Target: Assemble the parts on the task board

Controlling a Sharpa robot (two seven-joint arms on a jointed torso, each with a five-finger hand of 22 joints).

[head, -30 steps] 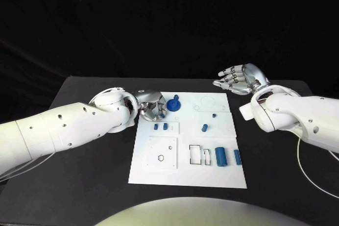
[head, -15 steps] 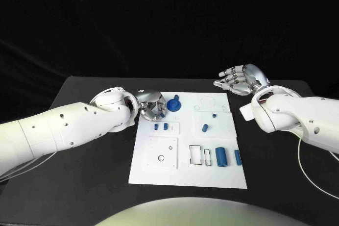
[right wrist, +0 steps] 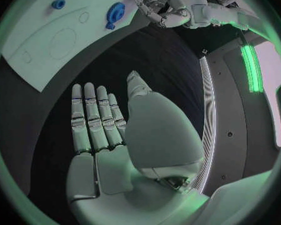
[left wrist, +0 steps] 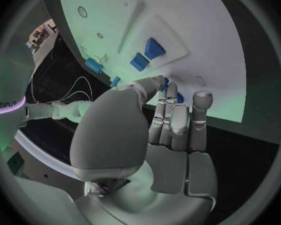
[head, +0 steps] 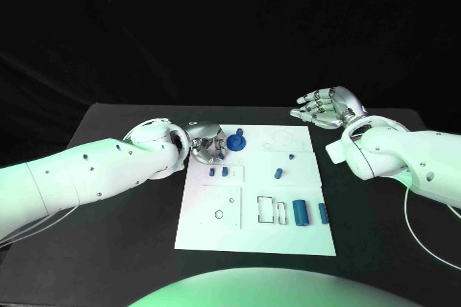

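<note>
Task board (head: 252,234) is a white rectangular plate mid-table, long axis running away from the robot, with small blue parts on it: a round disc part (head: 236,144) at the far left, a cylinder (head: 302,212) near the right edge lying lengthwise. Left hand (head: 204,146) sits at the board's far-left edge with fingers curled beside the disc; contact is hidden, can't tell if it grips. Right hand (head: 328,107) hovers off the board's far right corner, fingers spread, holding nothing.

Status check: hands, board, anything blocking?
Left hand at the blue round part on the task board, grip unclear. Right hand open, off the board's far right corner. Nothing blocking.
</note>
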